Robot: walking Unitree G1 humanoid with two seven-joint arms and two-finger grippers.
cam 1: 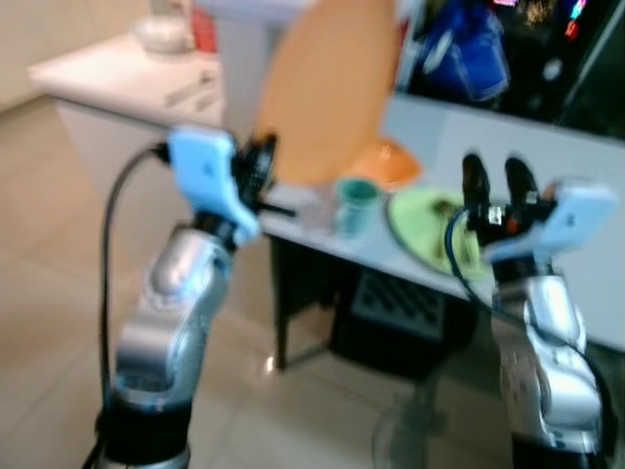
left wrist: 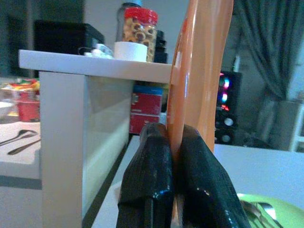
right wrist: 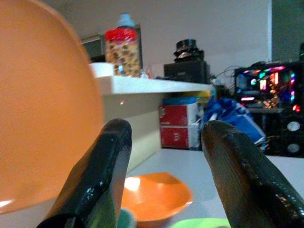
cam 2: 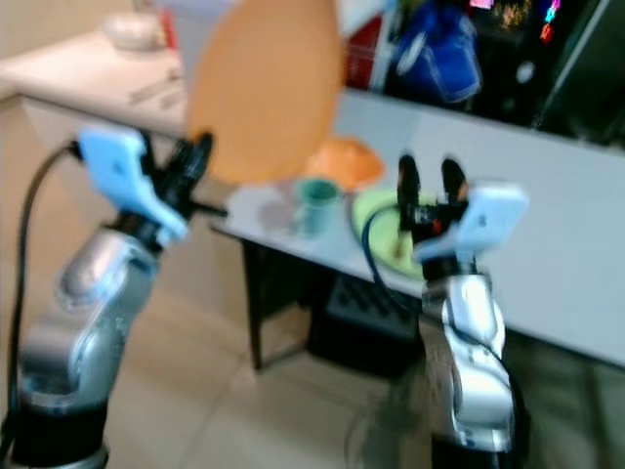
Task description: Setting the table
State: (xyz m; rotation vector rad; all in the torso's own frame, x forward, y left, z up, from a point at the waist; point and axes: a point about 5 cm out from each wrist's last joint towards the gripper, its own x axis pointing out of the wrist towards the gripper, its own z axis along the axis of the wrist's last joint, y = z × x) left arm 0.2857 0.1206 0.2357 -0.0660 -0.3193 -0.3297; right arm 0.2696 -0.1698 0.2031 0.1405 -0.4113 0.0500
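Note:
My left gripper is shut on the rim of a large orange plate, held upright above the near edge of the white table. In the left wrist view the two fingers pinch the plate's edge. My right gripper stands open with nothing between its fingers, above a green plate with cutlery on it. A teal cup and an orange bowl sit between the two grippers. The right wrist view shows the orange plate and the orange bowl.
A blue bag lies at the table's back. A white counter to the left carries a bowl and spoons. A raised white shelf holds a jar with a red lid. A dark crate sits under the table on the tiled floor.

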